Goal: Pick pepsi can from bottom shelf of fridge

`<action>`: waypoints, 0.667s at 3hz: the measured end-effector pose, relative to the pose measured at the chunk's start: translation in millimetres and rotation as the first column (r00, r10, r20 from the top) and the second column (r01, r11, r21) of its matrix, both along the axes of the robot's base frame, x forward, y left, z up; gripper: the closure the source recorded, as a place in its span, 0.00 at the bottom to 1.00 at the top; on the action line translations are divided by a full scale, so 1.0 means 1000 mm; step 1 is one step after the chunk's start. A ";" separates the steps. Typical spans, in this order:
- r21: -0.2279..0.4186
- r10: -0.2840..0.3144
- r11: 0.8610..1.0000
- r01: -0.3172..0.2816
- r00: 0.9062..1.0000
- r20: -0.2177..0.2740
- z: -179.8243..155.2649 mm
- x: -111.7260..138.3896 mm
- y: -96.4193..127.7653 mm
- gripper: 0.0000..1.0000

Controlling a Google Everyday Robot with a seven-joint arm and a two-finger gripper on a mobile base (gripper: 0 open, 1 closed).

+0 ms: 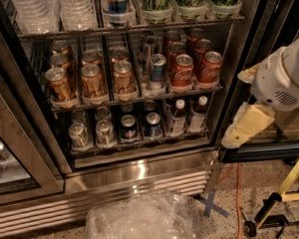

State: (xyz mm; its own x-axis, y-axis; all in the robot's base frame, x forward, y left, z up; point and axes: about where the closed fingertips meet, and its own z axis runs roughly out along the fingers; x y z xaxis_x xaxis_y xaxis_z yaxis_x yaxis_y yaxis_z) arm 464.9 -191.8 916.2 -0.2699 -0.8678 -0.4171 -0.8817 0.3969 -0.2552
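Observation:
The pepsi can [128,128], dark navy with a round logo, stands upright in a middle lane of the bottom shelf [139,147] of the fridge [139,171]. A brighter blue can [153,125] stands just right of it, and silver cans [104,132] stand to its left. My gripper [245,127], cream-coloured under a white arm housing [284,76], hangs at the right, outside the fridge. It is about level with the bottom shelf, well right of the pepsi can, and holds nothing.
Two small bottles [177,117] fill the shelf's right lanes. Gold cans [92,81] and red cans [182,71] sit on the rack above. A crumpled clear plastic bag [139,218] lies on the floor in front. A yellow stand [284,193] and orange cable [237,193] are at right.

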 end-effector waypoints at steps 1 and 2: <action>0.065 -0.001 0.998 -0.002 0.999 0.045 -0.026 0.023 0.022 0.00; 0.064 0.041 0.997 -0.044 0.998 0.048 -0.039 0.033 0.034 0.00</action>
State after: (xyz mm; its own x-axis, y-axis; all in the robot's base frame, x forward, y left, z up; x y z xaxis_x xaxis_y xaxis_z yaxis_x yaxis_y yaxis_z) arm 498.2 -157.3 876.7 -0.2126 -0.8487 -0.4843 -0.8857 0.3767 -0.2713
